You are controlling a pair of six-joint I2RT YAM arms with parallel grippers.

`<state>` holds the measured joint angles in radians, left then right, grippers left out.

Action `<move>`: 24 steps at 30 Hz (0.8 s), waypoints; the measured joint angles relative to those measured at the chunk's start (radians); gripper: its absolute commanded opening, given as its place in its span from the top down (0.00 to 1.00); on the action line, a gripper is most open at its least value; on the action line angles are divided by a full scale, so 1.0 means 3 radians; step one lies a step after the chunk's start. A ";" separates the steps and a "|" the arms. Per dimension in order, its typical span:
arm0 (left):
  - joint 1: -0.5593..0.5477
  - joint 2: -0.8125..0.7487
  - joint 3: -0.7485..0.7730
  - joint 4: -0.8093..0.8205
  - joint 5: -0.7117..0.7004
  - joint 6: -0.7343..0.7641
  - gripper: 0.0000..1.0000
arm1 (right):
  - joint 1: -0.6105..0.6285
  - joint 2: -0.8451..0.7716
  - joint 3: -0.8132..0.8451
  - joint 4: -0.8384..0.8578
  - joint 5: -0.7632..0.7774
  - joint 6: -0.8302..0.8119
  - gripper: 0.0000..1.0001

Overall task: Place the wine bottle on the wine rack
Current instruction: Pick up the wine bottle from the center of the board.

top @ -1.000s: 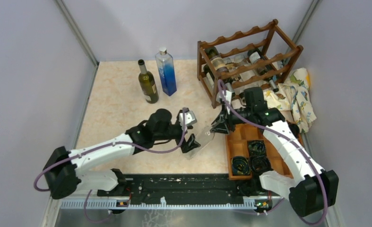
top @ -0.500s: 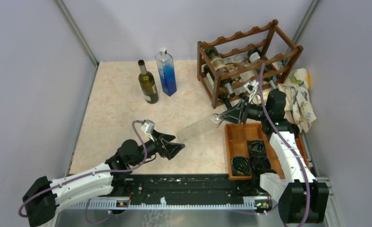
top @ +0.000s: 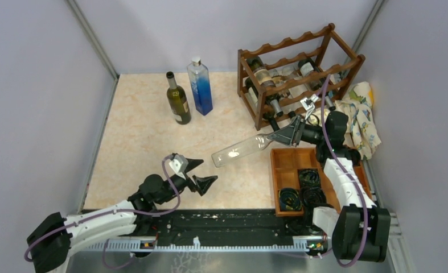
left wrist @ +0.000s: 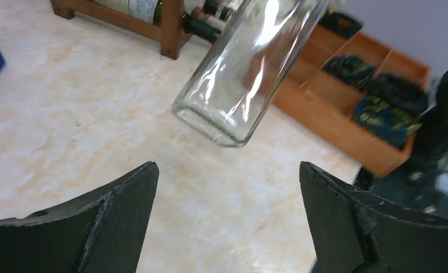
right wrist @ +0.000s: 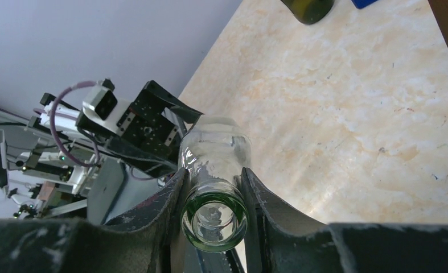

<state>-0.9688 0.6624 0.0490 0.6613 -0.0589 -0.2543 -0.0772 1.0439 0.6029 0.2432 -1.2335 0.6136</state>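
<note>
A clear glass wine bottle (top: pixel 241 150) hangs nearly level above the table, base to the left. My right gripper (top: pixel 284 135) is shut on its neck; in the right wrist view the fingers (right wrist: pixel 255 196) press both sides of the neck just behind the bottle's open mouth (right wrist: pixel 214 219). The wine rack (top: pixel 290 41), dark reddish-brown with wavy rails, stands just behind that gripper at the back right. My left gripper (top: pixel 207 170) sits low near the front edge, open, with nothing between its fingers. In its view the bottle's base (left wrist: pixel 241 74) floats ahead of the left gripper (left wrist: pixel 228 165).
Several bottles lie in the rack's tiers. A dark green bottle (top: pixel 179 101) and a blue bottle (top: pixel 200 86) stand at the back middle. A flat wooden compartment tray (top: pixel 288 162) with coiled cables lies front right. A patterned cloth (top: pixel 361 116) lies beside the rack.
The left gripper drew back to the left, away from the bottle's base. The right gripper carried the bottle right, toward the rack.
</note>
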 measured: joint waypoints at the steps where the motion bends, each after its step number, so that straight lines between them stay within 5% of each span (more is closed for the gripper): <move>1: 0.0001 0.0070 -0.0033 0.0067 -0.0003 0.0178 0.01 | -0.0006 0.0020 0.0000 0.0024 -0.0006 0.0028 1.00; 14: 0.0000 0.1142 0.0295 0.0726 0.0228 0.2406 0.01 | -0.0014 0.0120 0.0000 0.0065 -0.0036 0.0112 1.00; 24: 0.0000 0.1851 0.0917 0.0745 0.0481 0.2683 0.16 | -0.0014 0.0261 0.0000 0.0076 -0.0034 0.0113 1.00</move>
<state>-0.9688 1.2179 0.3241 0.8848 0.0853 0.5507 -0.0814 1.1221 0.6029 0.2661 -1.2438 0.6476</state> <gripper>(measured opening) 0.909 0.332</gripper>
